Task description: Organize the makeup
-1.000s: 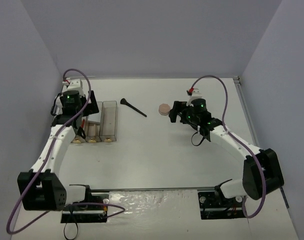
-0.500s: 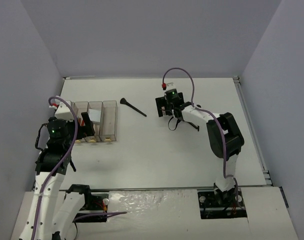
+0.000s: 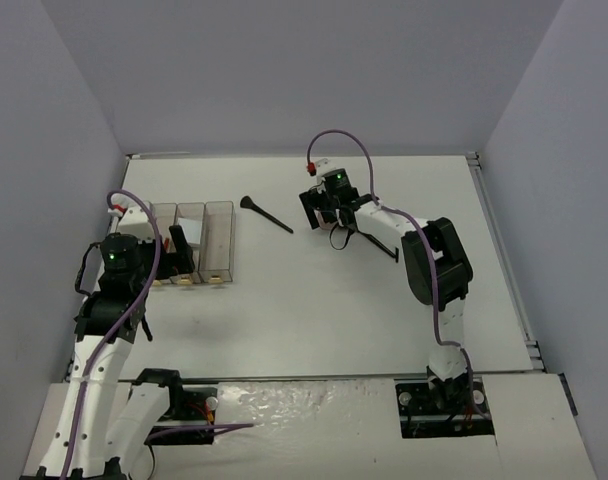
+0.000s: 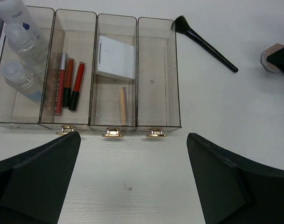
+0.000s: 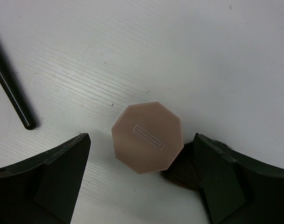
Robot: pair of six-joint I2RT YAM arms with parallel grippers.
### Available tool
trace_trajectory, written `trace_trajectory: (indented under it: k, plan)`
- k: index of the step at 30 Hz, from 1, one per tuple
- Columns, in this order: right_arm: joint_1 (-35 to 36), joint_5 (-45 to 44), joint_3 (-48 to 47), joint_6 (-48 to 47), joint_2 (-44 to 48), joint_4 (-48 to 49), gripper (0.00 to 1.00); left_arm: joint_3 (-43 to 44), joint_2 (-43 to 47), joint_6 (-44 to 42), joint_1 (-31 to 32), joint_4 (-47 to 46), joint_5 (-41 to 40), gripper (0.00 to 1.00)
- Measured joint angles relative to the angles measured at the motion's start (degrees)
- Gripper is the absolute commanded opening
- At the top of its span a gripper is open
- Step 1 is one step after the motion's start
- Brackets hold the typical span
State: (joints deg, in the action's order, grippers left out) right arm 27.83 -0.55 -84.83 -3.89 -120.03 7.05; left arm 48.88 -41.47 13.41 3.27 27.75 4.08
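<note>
A pink eight-sided compact (image 5: pixel 147 136) lies flat on the white table between the fingers of my right gripper (image 5: pixel 141 142). That gripper is open and neither finger touches the compact. Dark brush bristles (image 5: pixel 179 175) rest against the compact's right side, by my right finger. A black-handled brush (image 3: pixel 267 215) lies to the left, also seen as the brush (image 4: pixel 205 43). My left gripper (image 4: pixel 132 154) hangs open and empty just in front of the bins. In the top view the right gripper (image 3: pixel 319 210) partly hides the compact.
Four clear bins (image 4: pixel 158 74) with gold knobs stand side by side. They hold clear bottles (image 4: pixel 20 70), red pencils (image 4: pixel 72 86), a white pad (image 4: pixel 115 58) and a tan pencil (image 4: pixel 124 106); the rightmost is bare. Grey walls enclose the table.
My right gripper has moved left and now stands over the compact, its jaws slightly narrower. My left arm has drawn back from over the bins toward the near edge.
</note>
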Motion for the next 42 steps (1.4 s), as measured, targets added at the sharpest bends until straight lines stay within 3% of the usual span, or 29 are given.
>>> trace_trajectory:
  k: [8,17,19,26,32,42]
  plan:
    - [-1.05,4.12,-0.82,-0.37,-3.80,-0.08,0.77,0.00,-0.41,0.02,-0.08,-0.02,0.85,0.97]
    - [-1.35,6.68,-0.19,-0.86,-4.24,0.30,0.11,0.00,-1.79,0.10,-0.39,-0.15,2.68,0.97]
    - [-1.04,7.76,1.98,-1.11,-2.81,0.85,0.01,0.00,-2.60,0.26,-0.39,-0.39,4.39,0.97]
    - [3.67,13.63,14.64,-4.39,13.22,2.36,0.00,3.05,-8.95,4.96,0.20,-1.75,16.34,0.97]
    - [11.39,19.76,24.83,-7.74,32.32,9.33,0.00,8.85,-13.65,11.69,6.55,-4.68,24.22,0.97]
    - [20.83,22.39,32.16,-10.71,44.22,12.78,0.00,14.38,-19.48,18.60,16.81,-8.77,26.37,0.97]
